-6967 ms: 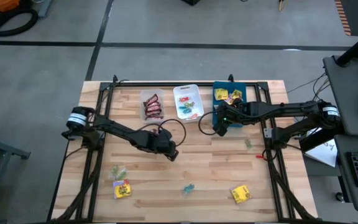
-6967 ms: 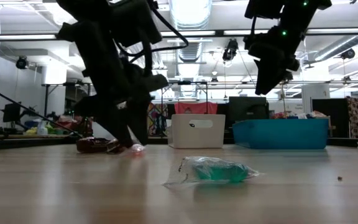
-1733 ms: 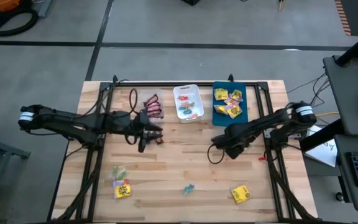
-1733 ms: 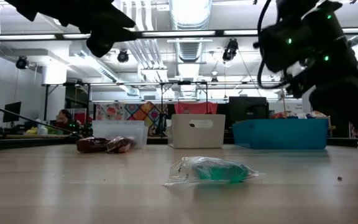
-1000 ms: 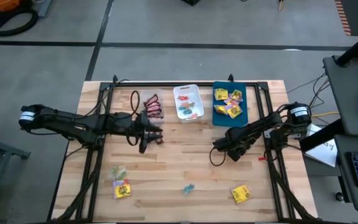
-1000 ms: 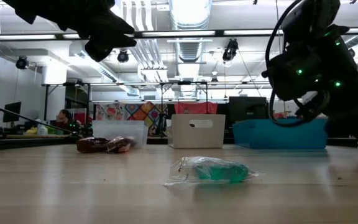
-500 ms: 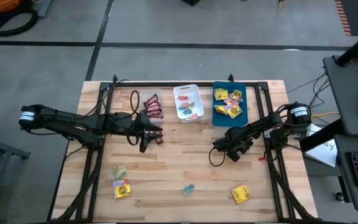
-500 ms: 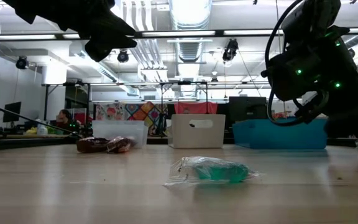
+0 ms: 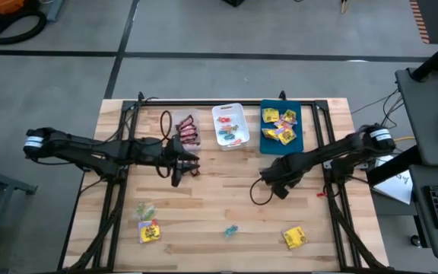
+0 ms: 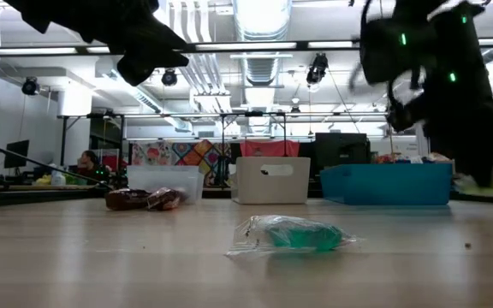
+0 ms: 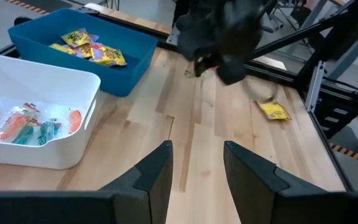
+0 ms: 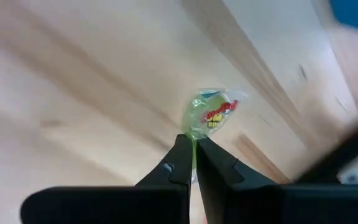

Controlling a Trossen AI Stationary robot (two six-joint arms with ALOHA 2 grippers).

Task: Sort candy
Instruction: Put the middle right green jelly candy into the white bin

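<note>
Right of centre in the high view, the right gripper (image 9: 275,186) is seen pinched tight on a green translucent candy (image 12: 211,114), lifted off the table (image 9: 226,198). Left of centre, the left gripper (image 9: 176,163) is held with its fingers (image 11: 154,174) partly apart and empty, beside the clear tray (image 9: 184,129). More candy lies low in the frame: 2 yellow packets (image 9: 294,237) and a teal piece (image 9: 230,230).

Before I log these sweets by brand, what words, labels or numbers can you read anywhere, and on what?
None can be read.
Green candy pinched in the right claw: red print, too blurred to read.
Yellow packets in the blue tray: dark and red marks, too small.
White tray: dark front mark, not text that I can make out.
</note>
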